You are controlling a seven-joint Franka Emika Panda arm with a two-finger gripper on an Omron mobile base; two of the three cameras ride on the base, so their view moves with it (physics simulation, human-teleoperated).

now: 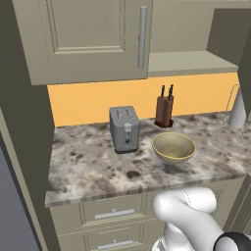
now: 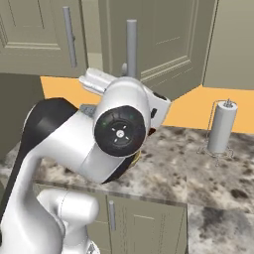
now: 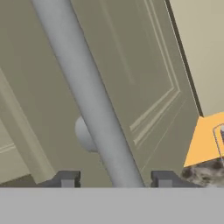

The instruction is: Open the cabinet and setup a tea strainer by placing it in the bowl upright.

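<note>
The cabinet's left door (image 1: 83,34) is closed, and its grey bar handle (image 1: 142,37) hangs at its right edge. The right door (image 2: 163,39) stands swung partly out, which leaves the beige shelf (image 1: 188,61) exposed. My gripper (image 3: 115,179) is open at that door's long grey handle (image 3: 87,96), with one fingertip on each side of the bar and a gap at both. The yellowish-tan bowl (image 1: 174,147) sits upright on the counter, right of the toaster. The tea strainer is hidden, and the visible part of the shelf is bare.
A grey toaster (image 1: 125,128) and a knife block (image 1: 164,112) stand near the orange backsplash. A paper towel holder (image 2: 220,128) stands on the right of the speckled counter (image 1: 98,171). Drawers with horizontal handles (image 1: 113,213) lie below. My arm's wrist and hand block the middle of the right base view.
</note>
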